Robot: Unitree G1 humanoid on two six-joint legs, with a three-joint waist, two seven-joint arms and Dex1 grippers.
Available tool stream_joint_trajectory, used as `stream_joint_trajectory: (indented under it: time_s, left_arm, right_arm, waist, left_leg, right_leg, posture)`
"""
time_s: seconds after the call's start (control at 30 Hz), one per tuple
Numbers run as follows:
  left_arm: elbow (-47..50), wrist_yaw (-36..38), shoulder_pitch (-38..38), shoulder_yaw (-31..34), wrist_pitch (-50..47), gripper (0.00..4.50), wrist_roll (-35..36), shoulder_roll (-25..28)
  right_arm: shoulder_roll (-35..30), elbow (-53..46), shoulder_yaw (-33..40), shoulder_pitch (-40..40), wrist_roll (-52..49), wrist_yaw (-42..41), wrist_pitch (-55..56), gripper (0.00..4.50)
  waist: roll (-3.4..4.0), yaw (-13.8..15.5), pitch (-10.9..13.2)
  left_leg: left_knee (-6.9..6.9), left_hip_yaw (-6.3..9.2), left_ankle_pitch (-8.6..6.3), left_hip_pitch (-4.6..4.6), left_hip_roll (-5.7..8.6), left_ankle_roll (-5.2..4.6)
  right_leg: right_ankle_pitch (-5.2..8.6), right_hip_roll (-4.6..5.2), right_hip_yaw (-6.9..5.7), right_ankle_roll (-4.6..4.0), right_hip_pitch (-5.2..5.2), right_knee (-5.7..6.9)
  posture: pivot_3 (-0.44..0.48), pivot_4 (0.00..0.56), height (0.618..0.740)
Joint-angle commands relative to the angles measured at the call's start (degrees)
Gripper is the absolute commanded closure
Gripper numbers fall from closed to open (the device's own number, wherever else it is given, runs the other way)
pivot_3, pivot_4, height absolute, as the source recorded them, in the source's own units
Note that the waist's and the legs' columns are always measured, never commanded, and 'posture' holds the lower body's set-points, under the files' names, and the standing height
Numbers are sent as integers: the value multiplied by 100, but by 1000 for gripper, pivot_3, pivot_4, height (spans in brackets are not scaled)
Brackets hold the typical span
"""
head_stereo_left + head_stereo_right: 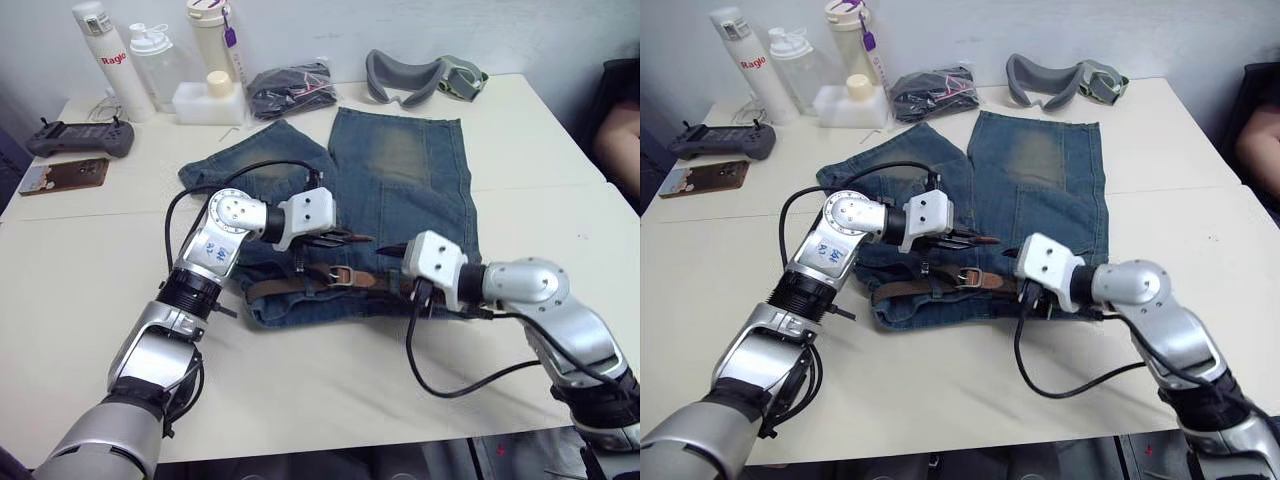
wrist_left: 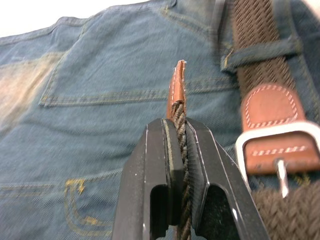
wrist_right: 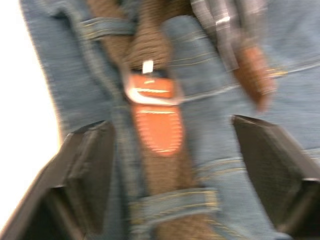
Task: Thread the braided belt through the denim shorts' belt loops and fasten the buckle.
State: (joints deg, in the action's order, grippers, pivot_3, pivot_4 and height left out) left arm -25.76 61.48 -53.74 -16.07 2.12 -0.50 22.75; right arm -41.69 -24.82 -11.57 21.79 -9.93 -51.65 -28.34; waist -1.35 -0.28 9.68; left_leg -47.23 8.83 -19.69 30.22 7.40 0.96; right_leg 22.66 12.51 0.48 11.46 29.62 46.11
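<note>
Your braided belt (image 1: pixel 300 282) lies along the waistband of the denim shorts (image 1: pixel 400 180) on the worktop (image 1: pixel 90 300); its far stretch is hidden under your right pincer (image 1: pixel 392 260). The tan tip (image 2: pixel 177 90) pokes out past your left pincer (image 2: pixel 179 131), which is clamped on the strap just behind it. From the right wrist you see the buckle (image 3: pixel 150 92), blurred, ahead between fingers (image 3: pixel 90 160) spread wide. A belt loop (image 2: pixel 262 50) crosses the strap just beyond the buckle.
</note>
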Motion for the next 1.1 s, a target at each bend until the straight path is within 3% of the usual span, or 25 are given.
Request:
stream_joint_trajectory:
  time_s: [0.03, 0.5, 0.6, 0.7, 0.73, 0.83, 1.1]
  left_arm:
    - [25, 67, -149, 26, 151, 4500, -49, 62]
    - [-70, 555, -191, -4, 397, 4500, -75, 424]
    - [-234, 612, -263, -8, 611, 4500, -128, 484]
    - [-409, 655, -344, -12, 795, 4500, -158, 508]
    - [-447, 674, -362, -18, 841, 4500, -159, 508]
    - [-550, 763, -400, -49, 1000, 4500, -193, 515]
    - [-629, 978, -391, -46, 1164, 4500, -182, 511]
  right_arm:
    - [78, -184, -164, -7, 250, 141, 276, 641]
    - [403, 505, -431, 279, 1201, 673, 856, 641]
    - [501, 504, -434, 255, 1221, 683, 823, 1408]
    - [585, 508, -403, 229, 1263, 744, 807, 2885]
    - [606, 515, -389, 226, 1285, 766, 805, 3112]
    - [663, 544, -348, 234, 1336, 850, 794, 4474]
    - [756, 568, -276, 230, 1404, 1030, 673, 4474]
  waist:
    - [0, 7, 0]
    - [0, 6, 0]
    - [0, 2, 0]
    - [0, 4, 0]
    - [0, 4, 0]
    - [0, -1, 0]
    - [-1, -3, -3]
  left_leg:
    - [-2, 1, 5, 1, 2, -1]
    - [-23, 4, 7, 8, 6, 0]
    - [-38, 5, 7, 16, 6, 0]
    - [-53, 4, 7, 32, 7, 0]
    - [-53, 4, 7, 33, 7, 1]
    - [-58, 2, 7, 33, 7, 0]
    - [-78, 0, 7, 62, 8, 0]
  right_leg:
    - [-2, 2, 0, -2, 0, 3]
    - [-3, 1, 1, -4, 7, 28]
    - [-2, 1, 1, -5, 13, 40]
    - [-2, 1, 3, -6, 32, 54]
    - [-2, 2, 3, -6, 32, 55]
    - [-2, 2, 3, -7, 33, 60]
    - [-1, 3, 6, -8, 72, 88]
  posture:
    - [0, 150, 641]
    - [0, 150, 641]
    - [0, 150, 641]
    - [0, 150, 641]
    - [0, 150, 641]
    - [0, 150, 641]
    - [0, 150, 641]
